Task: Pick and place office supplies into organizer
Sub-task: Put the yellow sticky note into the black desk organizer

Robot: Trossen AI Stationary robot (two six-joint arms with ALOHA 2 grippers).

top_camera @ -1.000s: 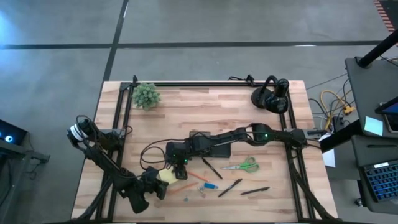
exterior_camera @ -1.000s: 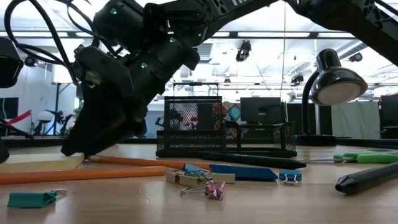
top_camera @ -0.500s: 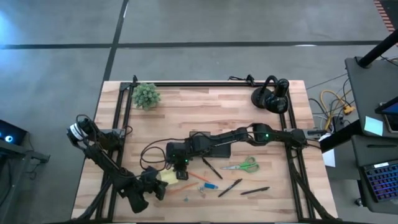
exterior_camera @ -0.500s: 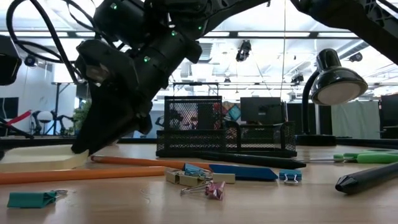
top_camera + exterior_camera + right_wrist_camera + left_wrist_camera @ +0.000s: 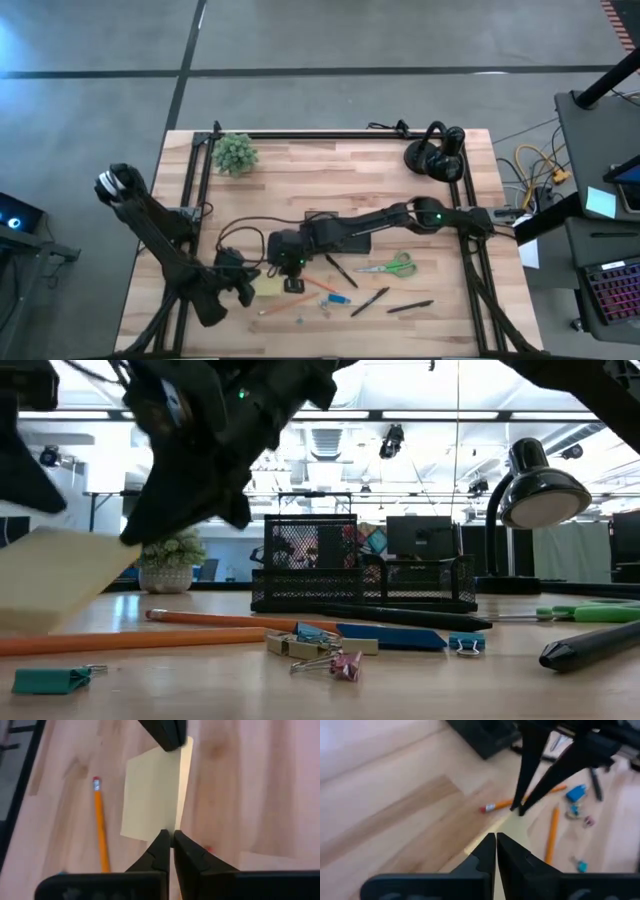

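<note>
The yellow sticky-note pad hangs tilted above the table's near left part, between my two grippers. My left gripper is shut on the pad's left side, and my right gripper is shut on the opposite side. Behind the right arm stands the black mesh organizer, resting on the table's middle. Orange pencils, black pens, green-handled scissors, a blue piece and small clips lie on the wood near the front. My left gripper pinches a corner of the pad between its two fingertips. The pad is lifted clear of the table and tilted. My right gripper pinches the pad's edge at the opposite end, its fingers slanting down from above. The pad hangs between the two holds.
A small potted plant stands at the far left corner. A black desk lamp sits at the far right. The pens, scissors and clips crowd the near middle; bare wood lies along the far side.
The pad lay flat on the table; now it is lifted clear and tilted. My left gripper has risen with it and shifted toward the far edge. My right gripper has risen too and taken hold of the pad's other end.
</note>
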